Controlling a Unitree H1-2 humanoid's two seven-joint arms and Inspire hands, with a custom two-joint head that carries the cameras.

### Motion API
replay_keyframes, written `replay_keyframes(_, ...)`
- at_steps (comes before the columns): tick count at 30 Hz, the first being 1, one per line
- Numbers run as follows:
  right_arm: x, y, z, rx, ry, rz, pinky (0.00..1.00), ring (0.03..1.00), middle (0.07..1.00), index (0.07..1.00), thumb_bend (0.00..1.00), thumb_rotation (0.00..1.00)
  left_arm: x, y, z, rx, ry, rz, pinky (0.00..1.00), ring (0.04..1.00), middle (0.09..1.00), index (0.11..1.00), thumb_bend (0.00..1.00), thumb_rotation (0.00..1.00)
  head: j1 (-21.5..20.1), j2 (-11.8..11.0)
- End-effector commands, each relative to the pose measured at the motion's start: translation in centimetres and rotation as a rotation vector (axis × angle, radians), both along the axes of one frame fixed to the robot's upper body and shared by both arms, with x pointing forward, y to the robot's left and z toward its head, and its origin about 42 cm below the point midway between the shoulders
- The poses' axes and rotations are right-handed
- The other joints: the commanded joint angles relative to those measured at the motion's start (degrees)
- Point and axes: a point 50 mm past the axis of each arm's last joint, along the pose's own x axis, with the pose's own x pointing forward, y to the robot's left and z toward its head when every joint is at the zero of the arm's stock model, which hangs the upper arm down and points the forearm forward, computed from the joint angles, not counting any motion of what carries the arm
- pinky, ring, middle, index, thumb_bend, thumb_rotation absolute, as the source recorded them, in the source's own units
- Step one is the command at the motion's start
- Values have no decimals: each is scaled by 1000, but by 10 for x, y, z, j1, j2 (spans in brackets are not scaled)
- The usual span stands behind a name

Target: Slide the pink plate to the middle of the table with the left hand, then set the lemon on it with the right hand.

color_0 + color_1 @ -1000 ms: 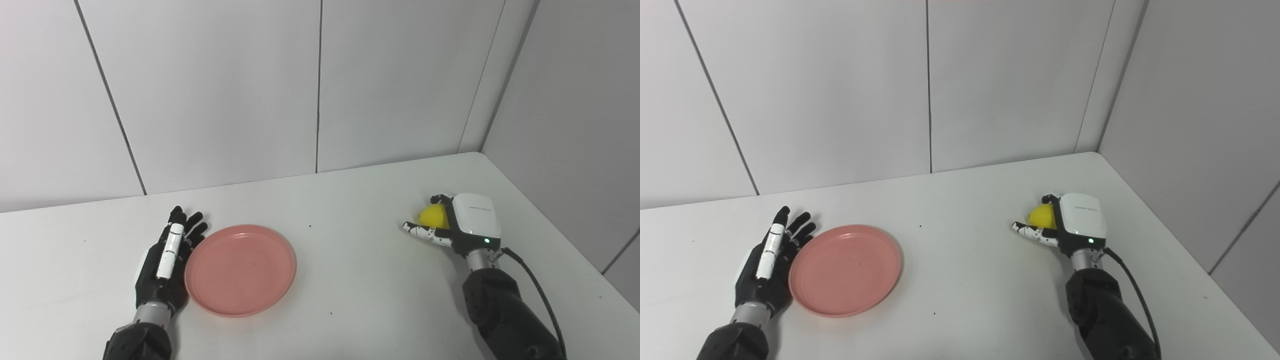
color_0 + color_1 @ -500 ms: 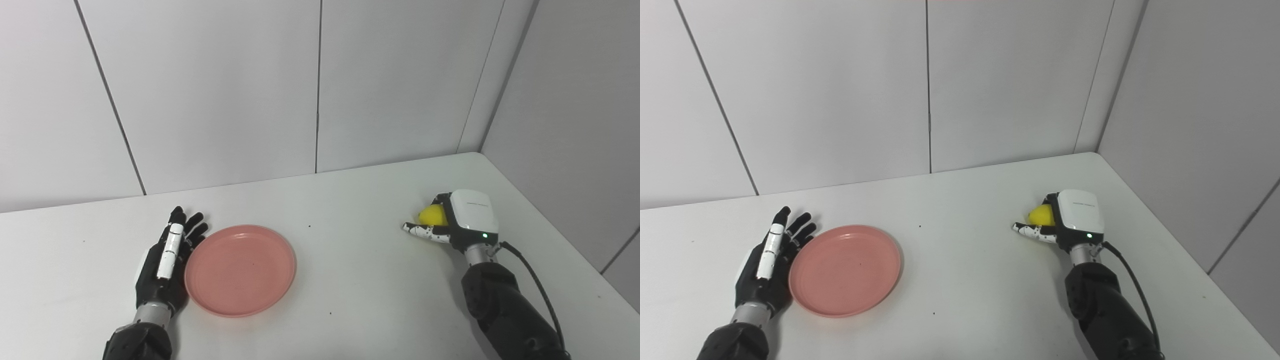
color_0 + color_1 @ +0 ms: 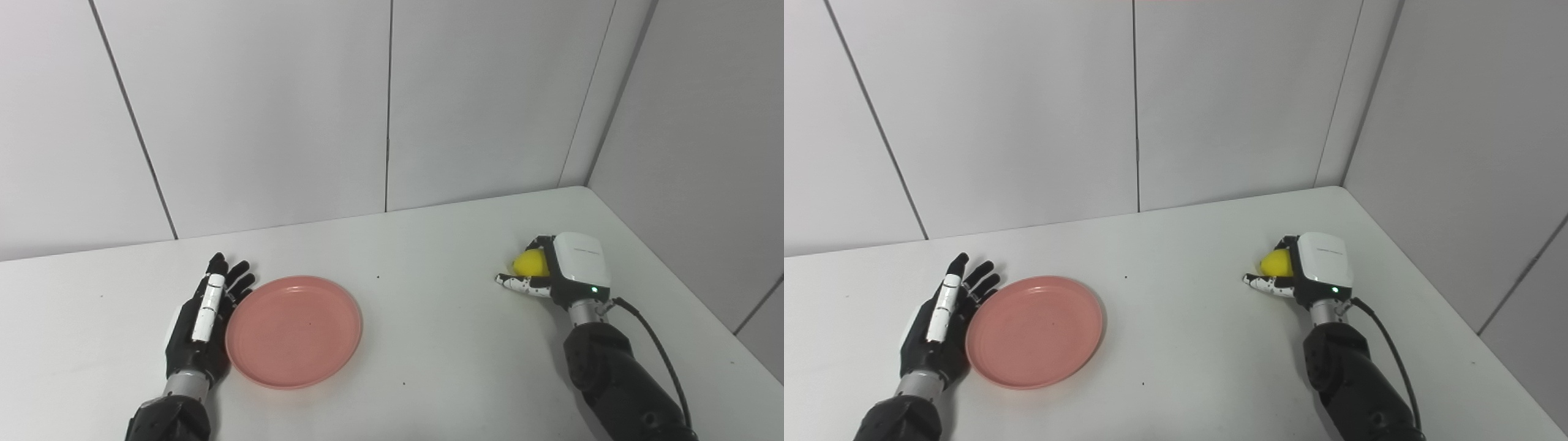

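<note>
Here your left hand [image 3: 199, 315] lies flat, fingers spread, against the round pink plastic plate [image 3: 294, 331], placed for pushing. Your right hand [image 3: 560, 275] cups the small yellow lemon [image 3: 530, 263], apparently to lift it.

Pink plate [image 3: 294, 331] flat left of centre, yellow lemon [image 3: 530, 263] far right

pink plate [image 3: 1034, 331] flat on the bench [image 3: 1176, 343]; left robot hand [image 3: 940, 324] spread beside its rim; right robot hand [image 3: 1304, 269] wrapped round the lemon [image 3: 1276, 263].
</note>
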Motion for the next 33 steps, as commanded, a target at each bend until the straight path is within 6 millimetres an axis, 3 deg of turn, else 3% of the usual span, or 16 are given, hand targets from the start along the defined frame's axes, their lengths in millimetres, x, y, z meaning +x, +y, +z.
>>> replay_keyframes(1,-1,-8,-1,-1,39,1,273,346,408,468,609,493,-7,0,-17,13,88,5,913,866,861,952,727,680,0,1)
replay_keyframes(9,-1,-4,13,8,9,15,250,320,386,464,606,470,-7,-2,-17,7,92,6,904,864,861,956,730,676,3,0)
replay_keyframes(14,-1,5,38,-1,-43,65,255,334,410,511,588,483,-8,-5,-16,7,91,3,889,860,850,950,729,678,8,0)
replay_keyframes(18,-1,15,56,-7,-94,115,186,250,322,429,592,412,-9,-7,-16,4,90,2,891,854,832,941,733,671,12,-1)
replay_keyframes(21,0,23,69,-24,-128,153,178,240,314,426,585,402,-9,-9,-17,2,91,4,891,847,823,937,743,666,16,0)
replay_keyframes(28,6,39,92,-62,-221,235,128,178,239,288,608,417,-10,-16,-16,-9,92,5,906,841,797,946,720,645,49,0)
replay_keyframes(33,10,50,104,-49,-229,274,120,168,228,278,609,419,-11,-22,-17,6,94,10,884,822,799,955,721,646,64,0)
